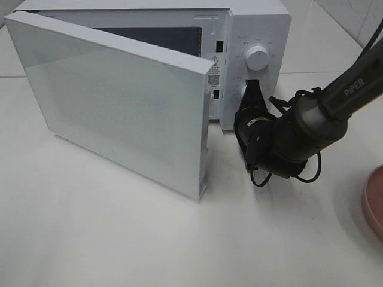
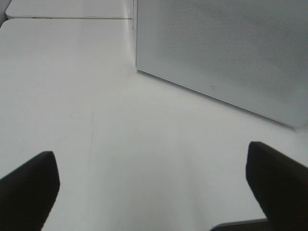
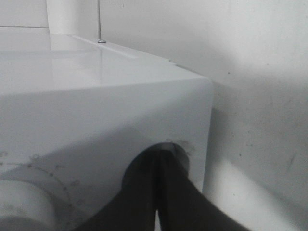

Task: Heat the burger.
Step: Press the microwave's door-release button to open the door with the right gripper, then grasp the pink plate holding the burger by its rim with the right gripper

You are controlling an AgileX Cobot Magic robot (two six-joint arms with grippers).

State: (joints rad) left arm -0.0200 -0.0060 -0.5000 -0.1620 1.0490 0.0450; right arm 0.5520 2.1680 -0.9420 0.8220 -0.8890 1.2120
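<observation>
1. A white table fills the scene and bears everything else
2. A white microwave stands at the back of the table, its control panel on the right side of the front in the high view
3. Its door is swung partly open on the left hinge, so the pale, finely dotted panel faces the camera; the same panel shows in the left wrist view, door. Only a dark strip of the cavity is visible above the door's top edge
4. The right arm, black and grey, reaches in from the right edge towards the control panel
5. The left gripper hangs over bare table just in front of the open door, its two dark fingers spread wide apart and holding nothing
6. The right gripper points at the panel with its fingers pressed together; the tips meet on a round control below the upper dial (this control is mostly hidden behind the fingers)
7. A flat pink plate is cut off by the right edge of the high view, well apart from the microwave
8. The upper dial is white and round, untouched
9. The burger shows in no view; whether it sits inside the cavity cannot be told
</observation>
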